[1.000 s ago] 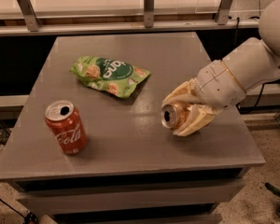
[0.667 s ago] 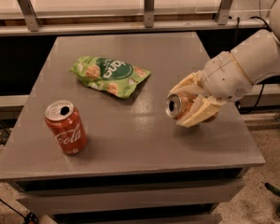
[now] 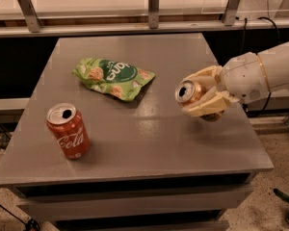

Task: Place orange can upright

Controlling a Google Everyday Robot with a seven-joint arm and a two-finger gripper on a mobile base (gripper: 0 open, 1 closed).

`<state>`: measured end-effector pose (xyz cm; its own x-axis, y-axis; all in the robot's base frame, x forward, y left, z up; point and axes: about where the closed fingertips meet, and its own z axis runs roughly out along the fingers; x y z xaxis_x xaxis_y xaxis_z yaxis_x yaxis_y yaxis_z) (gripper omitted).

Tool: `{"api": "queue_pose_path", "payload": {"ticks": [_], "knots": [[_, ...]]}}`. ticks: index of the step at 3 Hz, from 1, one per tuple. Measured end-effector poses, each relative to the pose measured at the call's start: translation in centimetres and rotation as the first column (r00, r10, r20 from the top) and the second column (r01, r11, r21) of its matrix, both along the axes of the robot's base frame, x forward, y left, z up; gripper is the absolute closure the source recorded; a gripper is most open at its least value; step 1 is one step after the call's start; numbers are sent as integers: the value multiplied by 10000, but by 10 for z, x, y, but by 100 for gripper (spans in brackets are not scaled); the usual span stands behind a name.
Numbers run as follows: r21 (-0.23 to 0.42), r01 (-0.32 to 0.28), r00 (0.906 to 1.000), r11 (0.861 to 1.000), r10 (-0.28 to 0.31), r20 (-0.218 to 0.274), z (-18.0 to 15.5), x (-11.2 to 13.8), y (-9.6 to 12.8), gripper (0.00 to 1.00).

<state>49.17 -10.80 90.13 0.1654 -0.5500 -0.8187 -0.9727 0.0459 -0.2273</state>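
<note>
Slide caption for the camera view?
Tool grips the orange can sideways near the table edge; upright red can and green snack bag sit apart.

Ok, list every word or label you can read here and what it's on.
"Cola": white script on the upright red metal drink can, front left.
Too blurred to read: white lettering on the green crinkled snack bag.
No lettering visible: the shiny copper-orange metal can, held on its side in the gripper above the grey table, right part.
</note>
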Motion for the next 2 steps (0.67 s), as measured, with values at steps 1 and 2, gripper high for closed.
{"api": "queue_pose_path", "payload": {"ticks": [1, 2], "knots": [[2635, 720, 9957, 9620, -847, 372, -11, 12, 5, 100], [2635, 719, 9957, 9620, -846, 372, -11, 12, 5, 100]]}}
